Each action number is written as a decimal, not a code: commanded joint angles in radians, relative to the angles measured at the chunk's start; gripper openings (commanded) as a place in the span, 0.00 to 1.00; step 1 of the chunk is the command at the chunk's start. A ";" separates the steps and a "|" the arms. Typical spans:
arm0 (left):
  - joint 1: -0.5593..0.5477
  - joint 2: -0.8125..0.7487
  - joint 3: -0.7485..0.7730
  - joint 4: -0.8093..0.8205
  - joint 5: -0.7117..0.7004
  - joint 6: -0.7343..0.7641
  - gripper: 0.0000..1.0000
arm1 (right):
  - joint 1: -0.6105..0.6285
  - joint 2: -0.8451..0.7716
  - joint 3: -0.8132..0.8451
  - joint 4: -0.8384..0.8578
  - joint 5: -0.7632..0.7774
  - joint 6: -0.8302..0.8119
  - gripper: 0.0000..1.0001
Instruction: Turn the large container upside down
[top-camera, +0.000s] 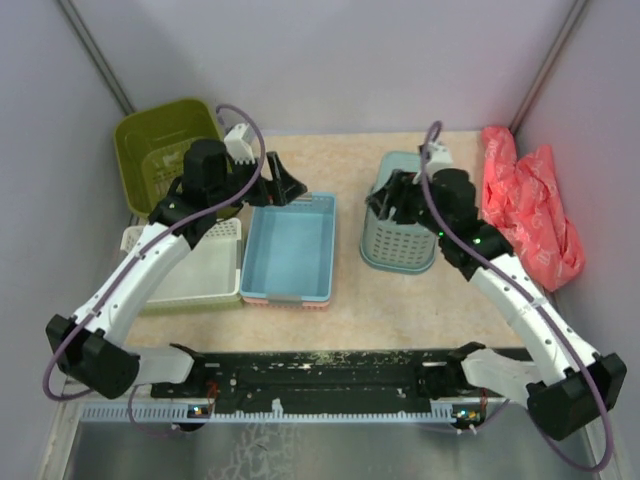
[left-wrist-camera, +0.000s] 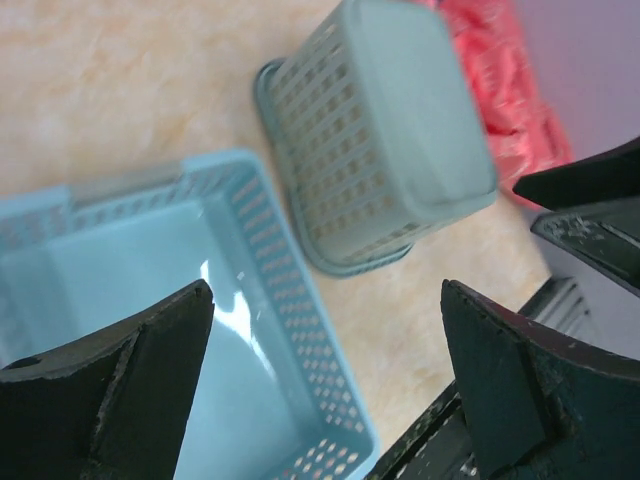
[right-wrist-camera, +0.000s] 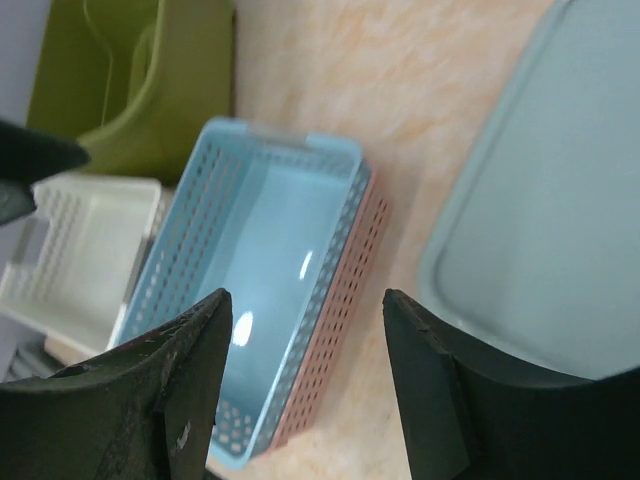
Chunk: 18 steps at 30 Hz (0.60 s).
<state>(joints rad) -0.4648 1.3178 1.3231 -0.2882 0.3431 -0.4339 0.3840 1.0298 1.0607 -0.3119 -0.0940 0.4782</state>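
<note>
Green tub (top-camera: 165, 150): upper left of the overhead frame, in the back corner of the table (top-camera: 340, 160), standing with its open mouth up and the slotted floor showing. It also fills the upper left of the right wrist frame (right-wrist-camera: 150, 80).
Left pincer (top-camera: 290, 187): just right of the tub in the overhead frame, above the far end of the blue tray. The wrist behind it overlaps the tub's near right rim, and whether it touches cannot be told. In its own camera (left-wrist-camera: 327, 290) the two dark fingers stand wide apart with nothing between them.
Right pincer (top-camera: 388, 203): centre right of the overhead frame, over the far left corner of the teal basket. In its own camera (right-wrist-camera: 307, 297) the fingers are spread and empty.
Blue tray (top-camera: 290, 248): centre of the overhead frame, nested in a pink tray (right-wrist-camera: 345, 330) of the same shape.
Pale tray (top-camera: 200, 265): left of the blue tray, touching it, below the tub.
Teal basket (top-camera: 400, 235): right of centre, lattice sides. In the left wrist frame (left-wrist-camera: 380, 130) its wide rim lies against the table.
Red bag (top-camera: 530, 205): crumpled along the right edge.
</note>
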 joint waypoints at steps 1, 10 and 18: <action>0.020 -0.113 -0.062 -0.166 -0.169 0.087 0.99 | 0.149 0.069 -0.012 -0.043 0.022 -0.046 0.62; 0.023 -0.226 -0.110 -0.172 -0.277 0.150 0.99 | 0.116 0.265 -0.038 0.015 0.169 -0.100 0.63; 0.022 -0.204 -0.084 -0.196 -0.162 0.179 0.99 | -0.177 0.497 0.196 -0.003 0.304 -0.031 0.63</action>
<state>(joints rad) -0.4469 1.1103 1.2240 -0.4587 0.1375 -0.2840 0.2920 1.4944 1.1229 -0.3496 0.0731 0.4137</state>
